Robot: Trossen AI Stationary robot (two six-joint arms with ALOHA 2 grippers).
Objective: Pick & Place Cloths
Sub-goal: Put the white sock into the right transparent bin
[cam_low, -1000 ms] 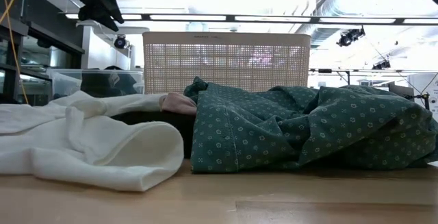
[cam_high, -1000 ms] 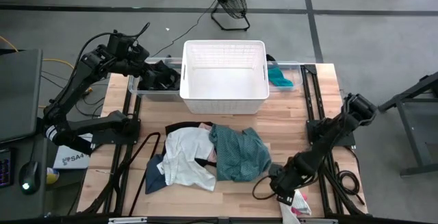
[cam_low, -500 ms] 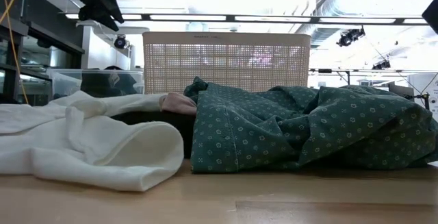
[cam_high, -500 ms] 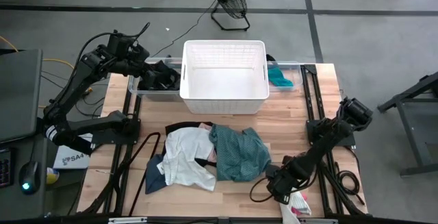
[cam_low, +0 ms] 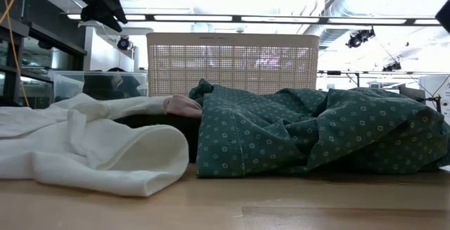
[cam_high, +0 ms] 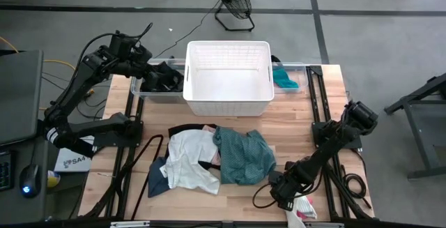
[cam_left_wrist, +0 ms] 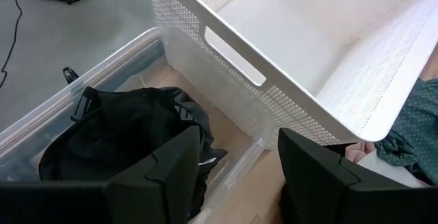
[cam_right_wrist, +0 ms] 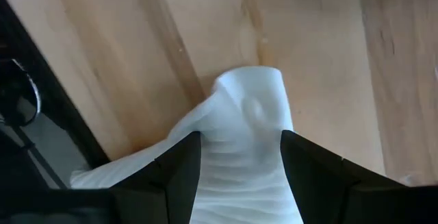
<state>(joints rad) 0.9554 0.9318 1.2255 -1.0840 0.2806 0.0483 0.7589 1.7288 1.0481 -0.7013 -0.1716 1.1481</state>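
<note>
Wooden table (cam_high: 293, 127), lower right: your right gripper (cam_right_wrist: 239, 152) is hovering, jaws parted and empty, over a white cloth (cam_right_wrist: 246, 148); you're about to pick it, so descend and close.

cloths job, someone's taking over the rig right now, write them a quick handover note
Left claw: open, empty, above the left bin that holds a black cloth.
Right claw: open, low at the table's front right corner, over a white cloth, not gripping it.
Pile at table centre: white top, green shirt, dark pieces under them.
Teal cloth in the right bin.
Basket: empty.
Done: two cloths binned. Left: the centre pile and the corner cloth.
</note>
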